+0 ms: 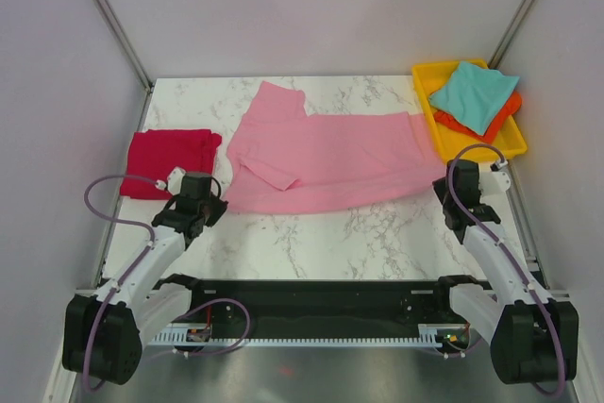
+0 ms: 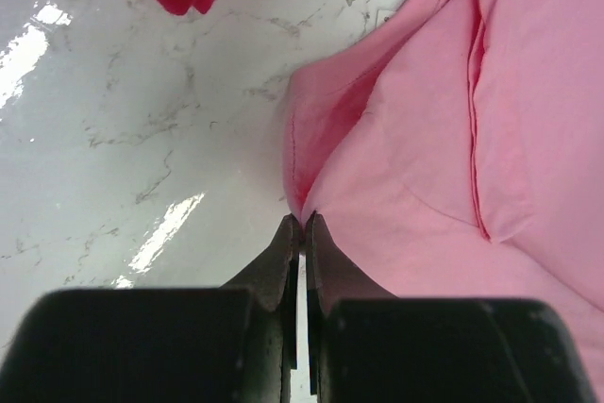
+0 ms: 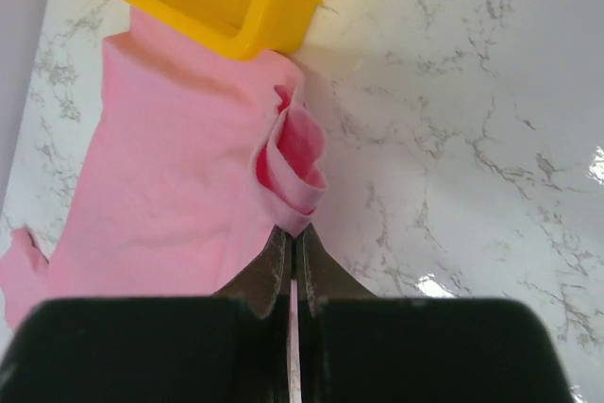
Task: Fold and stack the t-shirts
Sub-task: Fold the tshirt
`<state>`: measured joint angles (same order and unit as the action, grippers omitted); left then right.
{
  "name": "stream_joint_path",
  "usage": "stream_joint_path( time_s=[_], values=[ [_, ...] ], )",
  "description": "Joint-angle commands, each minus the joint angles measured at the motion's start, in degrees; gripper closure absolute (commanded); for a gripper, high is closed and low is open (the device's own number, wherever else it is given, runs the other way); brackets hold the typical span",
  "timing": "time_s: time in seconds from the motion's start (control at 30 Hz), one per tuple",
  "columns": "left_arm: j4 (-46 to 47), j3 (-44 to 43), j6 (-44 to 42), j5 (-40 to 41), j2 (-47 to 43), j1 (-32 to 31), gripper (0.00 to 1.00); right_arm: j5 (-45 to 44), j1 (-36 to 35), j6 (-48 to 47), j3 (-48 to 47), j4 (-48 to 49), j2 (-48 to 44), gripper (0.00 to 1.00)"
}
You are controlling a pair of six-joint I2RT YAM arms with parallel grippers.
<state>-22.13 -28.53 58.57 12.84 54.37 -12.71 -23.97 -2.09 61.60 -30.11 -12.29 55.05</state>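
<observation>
Two grippers, both pinched shut on the pink t-shirt (image 1: 326, 153), which lies spread flat across the ctr of the table (image 1: 359, 233). The left gripper (image 2: 302, 224) clamps the shirt's near-left corner. The right gripper (image 3: 293, 233) clamps a bunched fold at the near-right corner, just beside the yellow tray (image 1: 477, 148). The crimson t-shirt (image 1: 170, 162) sits folded at the table's left edge, near the pink one. The teal t-shirt (image 1: 475, 93) lies atop the orange t-shirt (image 1: 512, 104) in the tray, both prob. unfolded.
</observation>
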Motion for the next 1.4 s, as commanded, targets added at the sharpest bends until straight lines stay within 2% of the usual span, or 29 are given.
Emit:
stream_joint_path(
  time_s=[0.0,0.13,0.23,0.37,0.5,0.63,0.73,0.9,1.03,1.07,1.1,1.13,1.2,1.23,1.37],
  values=[
    [0.5,-0.2,-0.2,0.5,-0.6,0.4,0.98,0.4,0.2,2.4,0.8,-1.3,0.6,1.0],
    [-0.6,-7.2,-1.7,1.7,3.1,1.0,0.98,-1.3,0.2,2.5,-5.7,-2.3,4.9,1.0],
    [-7.2,-23.8,-3.1,1.4,8.8,1.3,0.98,-2.2,0.6,2.0,-14.7,-5.8,8.8,1.0],
    [-10.2,-30.9,-4.2,0.3,10.1,1.3,0.98,-1.1,1.8,3.0,-21.0,-9.0,11.5,1.0],
    [-10.3,-25.0,-4.3,2.1,5.5,1.3,0.98,-0.6,1.9,3.6,-16.3,-9.1,9.2,1.0],
    [-8.2,-12.6,-3.2,2.0,-0.3,1.3,0.98,-0.5,1.9,3.7,-8.8,-6.8,6.0,1.0],
    [-6.7,-6.8,-2.8,1.8,-3.9,1.3,0.98,-0.1,1.8,4.0,-3.1,-6.0,2.9,1.0],
    [-7.9,-0.3,-3.2,3.0,-10.1,1.3,0.98,-0.4,1.9,4.4,5.0,-6.6,-5.7,0.92],
    [-9.0,4.5,-1.9,3.5,-19.2,1.3,0.96,-0.3,1.9,4.5,9.5,-8.9,-14.8,0.86],
    [-9.8,5.1,-1.3,3.8,-20.3,1.3,0.95,0.1,1.8,4.4,11.0,-9.2,-18.0,0.78],
    [-10.5,5.9,-0.8,3.8,-21.4,1.3,0.86,0.2,1.9,4.4,11.6,-10.4,-19.6,0.54],
    [-11.1,6.2,-0.7,3.4,-22.2,1.3,0.71,0.5,1.8,4.0,11.9,-10.9,-21.0,0.43],
    [-11.6,6.0,-1.1,2.5,-23.5,1.3,0.24,0.6,1.8,3.4,11.7,-13.8,-24.4,0.29],
    [-12.2,5.9,-1.3,2.5,-23.9,1.3,0.13,0.4,1.9,2.8,11.3,-14.6,-25.4,0.27],
    [-12.4,3.8,-2.2,3.0,-24.0,1.3,0.1,-0.6,1.8,-1.1,5.8,-16.3,-27.6,0.24]
  ],
)
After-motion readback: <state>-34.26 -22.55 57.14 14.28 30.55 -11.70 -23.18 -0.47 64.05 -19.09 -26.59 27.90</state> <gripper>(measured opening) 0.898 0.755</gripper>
